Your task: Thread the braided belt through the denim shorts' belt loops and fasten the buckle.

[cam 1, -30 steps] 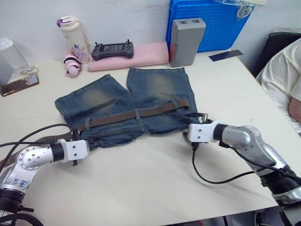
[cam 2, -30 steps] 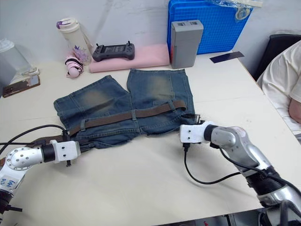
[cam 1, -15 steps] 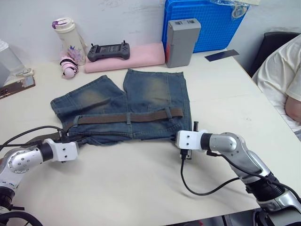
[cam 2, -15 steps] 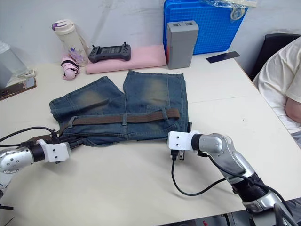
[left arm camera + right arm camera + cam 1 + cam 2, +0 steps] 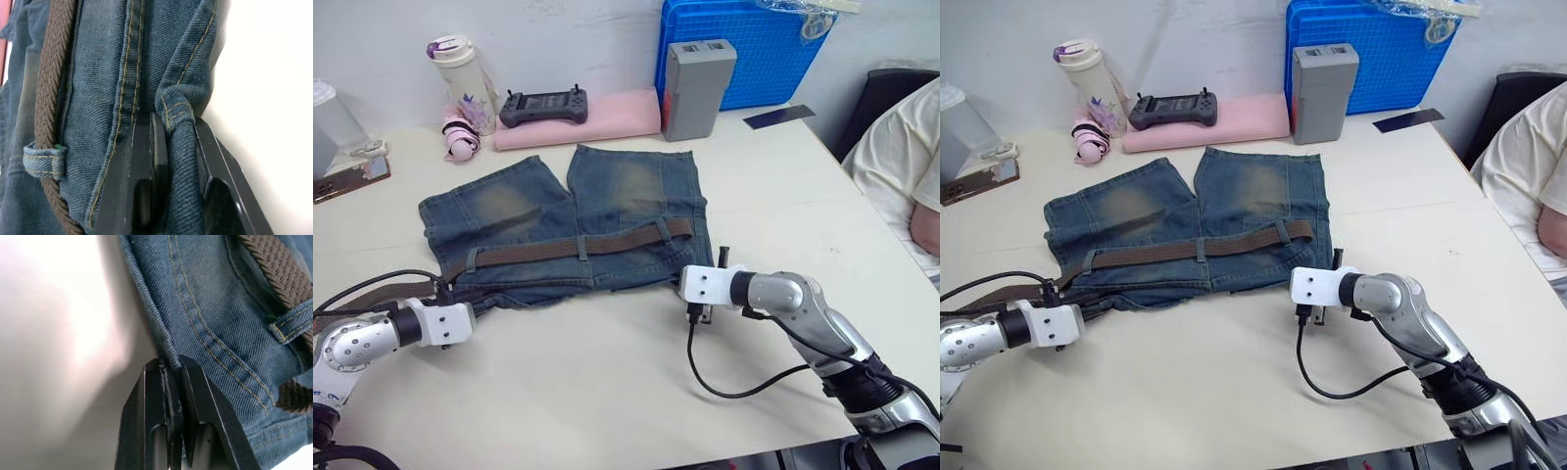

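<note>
The denim shorts (image 5: pixel 607 201) lie flat mid-table, waistband toward me. The braided belt (image 5: pixel 607 242) runs across the waistband through several belt loops (image 5: pixel 582 248), and its brown tail trails off to the left (image 5: pixel 372 294). The buckle is hidden. At the shorts' near left corner my left gripper (image 5: pixel 178 122) is shut on a fold of denim, with the belt (image 5: pixel 51 98) and a loop (image 5: pixel 44 159) beside it. My right gripper (image 5: pixel 170 363) is shut on the thin denim edge at the near right corner (image 5: pixel 690 279).
Along the back stand a bottle (image 5: pixel 457 73), a pink folded cloth (image 5: pixel 597 117) with a black controller (image 5: pixel 543 106), a grey box (image 5: pixel 698 83) and a blue crate (image 5: pixel 754 49). A person's arm (image 5: pixel 911 166) is at the right. A black cable (image 5: pixel 724 377) loops beside my right arm.
My right gripper has shut on the shorts' near right edge. The waistband and belt now lie straighter across the table. The left gripper keeps its hold.
</note>
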Tool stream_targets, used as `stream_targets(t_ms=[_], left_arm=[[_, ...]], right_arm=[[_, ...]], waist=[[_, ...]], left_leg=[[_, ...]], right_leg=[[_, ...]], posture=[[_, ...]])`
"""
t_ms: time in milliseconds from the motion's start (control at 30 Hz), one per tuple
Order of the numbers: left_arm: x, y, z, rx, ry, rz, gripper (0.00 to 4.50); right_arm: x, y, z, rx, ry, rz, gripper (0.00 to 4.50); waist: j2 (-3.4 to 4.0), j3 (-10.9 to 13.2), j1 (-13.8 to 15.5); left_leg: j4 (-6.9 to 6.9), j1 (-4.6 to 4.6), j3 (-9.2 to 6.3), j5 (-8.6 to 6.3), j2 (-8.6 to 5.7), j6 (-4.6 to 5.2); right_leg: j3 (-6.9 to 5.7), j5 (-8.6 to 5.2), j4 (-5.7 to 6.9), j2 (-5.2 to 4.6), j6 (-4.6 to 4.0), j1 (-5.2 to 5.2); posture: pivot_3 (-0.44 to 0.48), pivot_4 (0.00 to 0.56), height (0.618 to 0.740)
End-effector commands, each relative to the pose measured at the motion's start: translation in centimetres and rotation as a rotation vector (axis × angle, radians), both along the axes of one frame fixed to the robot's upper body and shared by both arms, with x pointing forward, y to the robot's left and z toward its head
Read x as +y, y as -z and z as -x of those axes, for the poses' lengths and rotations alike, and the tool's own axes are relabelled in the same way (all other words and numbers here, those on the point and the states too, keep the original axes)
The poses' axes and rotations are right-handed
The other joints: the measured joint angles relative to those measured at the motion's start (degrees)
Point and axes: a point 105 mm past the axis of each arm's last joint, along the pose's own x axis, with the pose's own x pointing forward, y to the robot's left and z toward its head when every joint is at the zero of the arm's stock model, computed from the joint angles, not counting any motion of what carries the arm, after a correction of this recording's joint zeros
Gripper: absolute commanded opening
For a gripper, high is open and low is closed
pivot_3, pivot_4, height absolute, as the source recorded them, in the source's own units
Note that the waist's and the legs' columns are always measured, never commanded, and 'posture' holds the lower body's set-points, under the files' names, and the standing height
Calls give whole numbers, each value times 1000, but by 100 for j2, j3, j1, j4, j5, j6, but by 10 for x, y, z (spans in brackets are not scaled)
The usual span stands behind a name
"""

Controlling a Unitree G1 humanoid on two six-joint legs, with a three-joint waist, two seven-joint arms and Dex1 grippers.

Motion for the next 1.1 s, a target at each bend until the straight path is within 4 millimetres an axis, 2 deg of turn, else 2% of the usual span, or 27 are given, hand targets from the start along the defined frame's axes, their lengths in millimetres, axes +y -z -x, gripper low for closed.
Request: stream_targets(t_ms=[33,100,200,433,500,667,767,833,967,1033,1100], left_arm=[[10,26,10,112,-35,-56,662],[14,24,8,105,-57,-53,662],[10,11,3,62,-80,53,1606],[7,7,10,62,-100,103,4450],[-2,0,15,78,-113,203,4450],[-16,-17,31,143,-148,368,4500],[-19,-20,37,176,-162,387,4500],[-20,-22,36,177,-167,393,4500],[-27,-23,34,167,-166,402,4500],[-31,-22,34,164,-165,410,4500],[-33,-20,35,162,-166,414,4500]], right_arm=[[-20,7,-7,21,85,38,48],[-17,7,-4,37,71,31,48],[-14,9,3,82,56,12,0],[-11,10,18,190,41,-15,0],[-9,0,15,203,76,-87,0],[-17,-44,14,295,87,-282,1949],[-22,-77,16,363,42,-371,3438],[-22,-96,8,387,45,-437,4456],[-31,-112,-51,458,324,-627,4456],[-32,-106,-67,546,405,-695,4456],[-33,-94,-75,611,450,-700,4456]], waist=[[-4,-3,32],[-4,-5,45],[-3,-5,66],[-3,-6,82],[0,-7,63],[3,3,75],[14,26,89],[15,29,96],[11,32,34],[11,31,50],[11,31,61]], left_leg=[[2,0,1,0,0,0],[1,1,2,0,1,0],[1,2,2,0,1,0],[-1,0,0,-3,1,4],[-3,0,0,-10,1,10],[3,-12,0,-20,1,25],[10,-21,-1,-21,1,27],[11,-23,-4,-20,2,25],[4,-17,-4,-14,7,13],[1,-13,3,-13,8,12],[-8,-14,3,-14,9,11]], right_leg=[[0,0,0,0,0,0],[1,0,1,1,0,0],[0,0,2,1,0,0],[-1,0,-5,0,0,1],[0,0,-9,1,0,1],[0,0,-26,-1,1,0],[-3,3,-35,-2,5,0],[-5,4,-36,-1,7,0],[-8,4,-34,0,6,0],[-5,4,-25,-1,4,-3],[-9,1,-27,0,-1,-9]], posture=[[0,150,676],[0,150,676],[0,150,676],[0,150,676],[0,150,676],[0,150,676],[0,150,676],[0,150,676],[0,150,676],[0,150,676],[0,150,676]])
